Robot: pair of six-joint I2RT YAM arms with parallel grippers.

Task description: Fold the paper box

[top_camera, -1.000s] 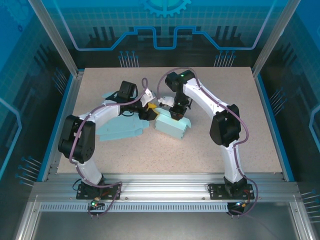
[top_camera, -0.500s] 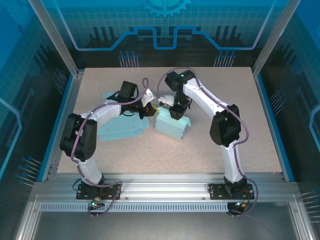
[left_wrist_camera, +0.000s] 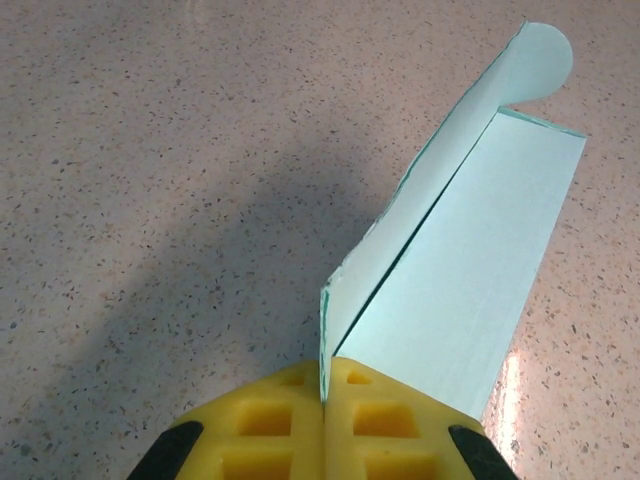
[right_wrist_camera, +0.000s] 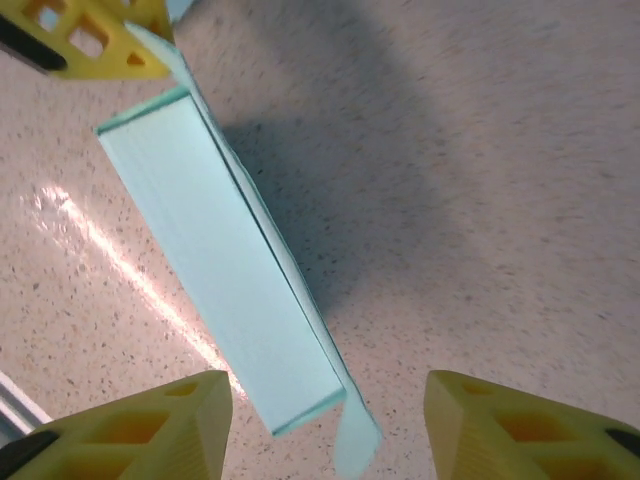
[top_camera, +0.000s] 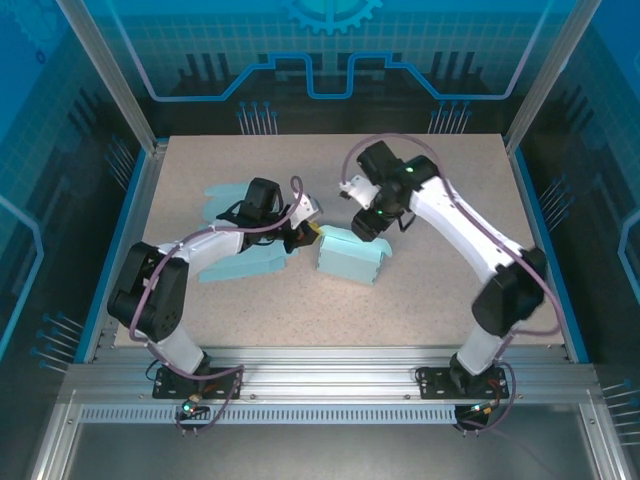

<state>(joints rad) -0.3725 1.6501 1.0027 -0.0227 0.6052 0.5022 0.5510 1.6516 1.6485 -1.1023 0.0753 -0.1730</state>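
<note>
Where the two arms meet over the middle of the speckled beige table (top_camera: pixel 450 290), the pale teal folded paper box (top_camera: pixel 352 258) lies on its broad side, an oblong not yet closed, with one long flap still upright.

Left gripper (top_camera: pixel 308 233): sits at the box's left end. In the left wrist view the left gripper (left_wrist_camera: pixel 325 378) has its yellow fingers (left_wrist_camera: pixel 270 430) pressed together, pinching the near edge of a thin upright flap (left_wrist_camera: pixel 400 240) that rises along the left side of the box (left_wrist_camera: pixel 450 290). This flap ends in a rounded tab (left_wrist_camera: pixel 540 55) at the far corner.

Right gripper (top_camera: pixel 370 228): stands over the far right part of the box. In the right wrist view the right gripper (right_wrist_camera: pixel 328 388) has its yellow fingers (right_wrist_camera: pixel 150 425) spread wide, one to either side of the box (right_wrist_camera: pixel 220 270), gripping nothing. Whether a finger touches the paper cannot be told. The pinching fingers of the left gripper (right_wrist_camera: pixel 90 40) show at the box's far corner in this view.

Other items: a flat pale teal paper sheet (top_camera: pixel 245 265) lies on the table under the left arm, just left of the box
</note>
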